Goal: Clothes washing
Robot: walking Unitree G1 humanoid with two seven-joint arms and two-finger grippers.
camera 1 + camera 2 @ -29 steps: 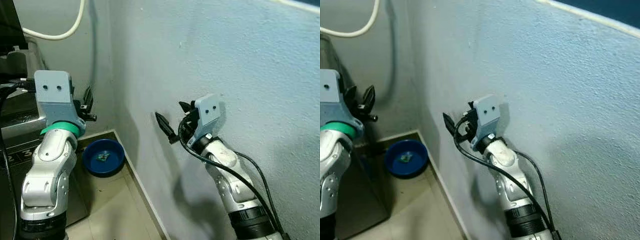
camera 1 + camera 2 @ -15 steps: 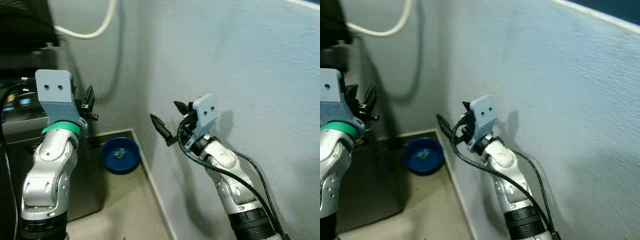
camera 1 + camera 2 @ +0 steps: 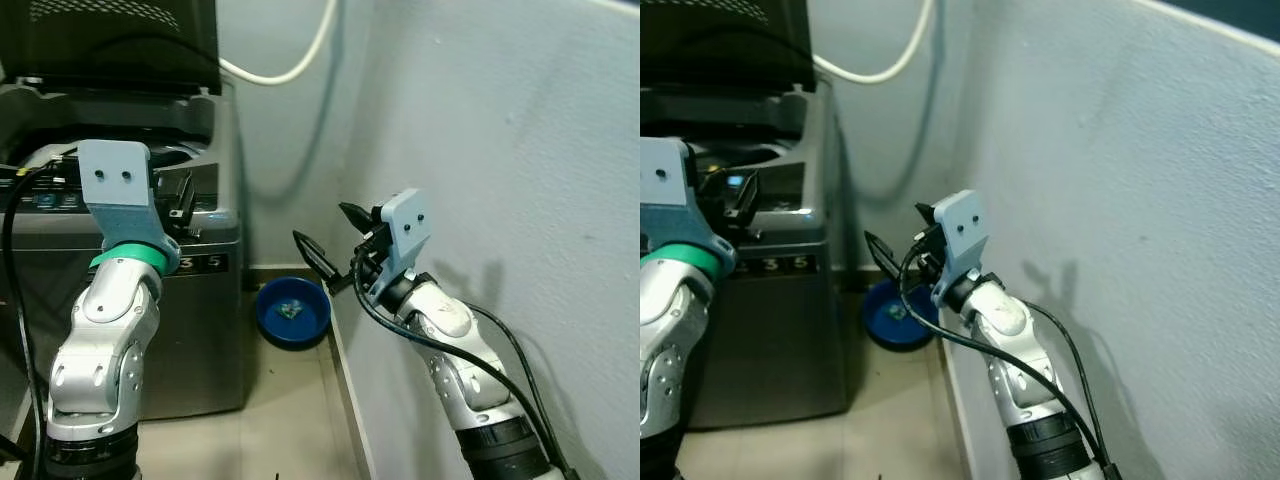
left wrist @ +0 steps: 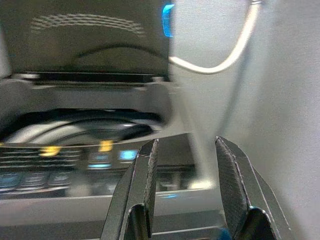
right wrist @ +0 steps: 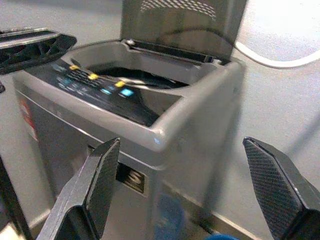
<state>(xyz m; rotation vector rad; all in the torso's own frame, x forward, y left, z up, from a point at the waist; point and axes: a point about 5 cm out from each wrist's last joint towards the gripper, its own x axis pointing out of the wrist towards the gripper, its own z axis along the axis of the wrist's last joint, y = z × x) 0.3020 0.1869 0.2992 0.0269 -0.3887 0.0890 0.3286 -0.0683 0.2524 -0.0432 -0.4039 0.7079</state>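
Turning has brought the rigid, lid-up washing machine (image 3: 150, 230) into view; left gripper (image 4: 185, 185) narrowly parted, right gripper (image 5: 185, 185) wide, both empty, no clothes to grasp yet

A blue bowl (image 3: 291, 311) sits on the tiled floor (image 3: 285, 410) in the corner, against the wall (image 3: 500, 150), beneath a white hose (image 3: 290, 68).

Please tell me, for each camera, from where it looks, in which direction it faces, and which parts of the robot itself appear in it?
Left eye and right eye views: on the head, looking forward and down at the washing machine, blue basin and wall; both silver arms show.
Left wrist view: along the left pincer toward the control panel.
Right wrist view: along the right pincer toward the machine's raised lid.
All share the machine and white hose.
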